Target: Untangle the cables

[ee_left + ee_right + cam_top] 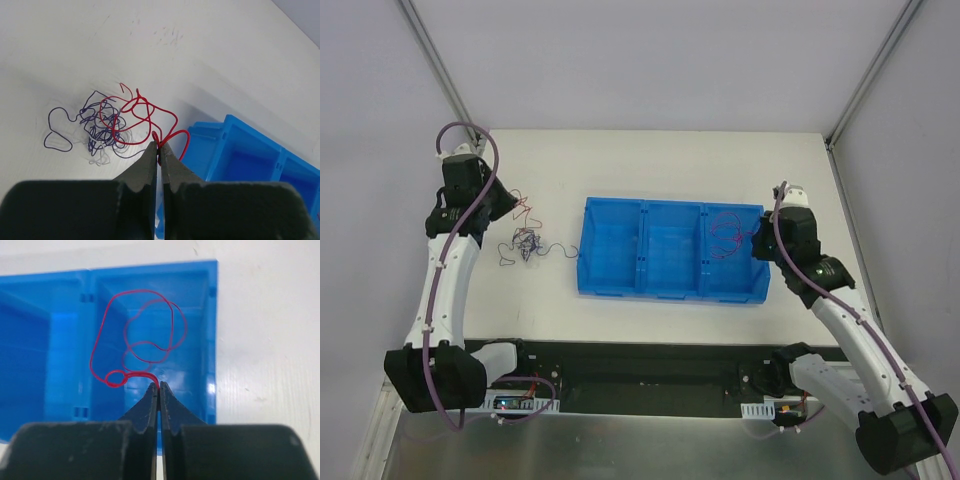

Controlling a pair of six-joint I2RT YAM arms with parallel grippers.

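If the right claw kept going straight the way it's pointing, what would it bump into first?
The red wire loops just ahead of the right claw, which is shut on it. Past that, it would probably hit the inside of the blue bin's end compartment, though depth is hard to judge here.

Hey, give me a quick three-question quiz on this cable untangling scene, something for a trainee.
1. True or false: the left tool is shut on a red cable.
2. The right tool holds a second red cable over which compartment of the blue bin, as the top view shows it? A left, B middle, C right.
3. Fill in: the knot of cables lies on the ___, outside the bin.

Key: 1 true; 2 C; 3 table.
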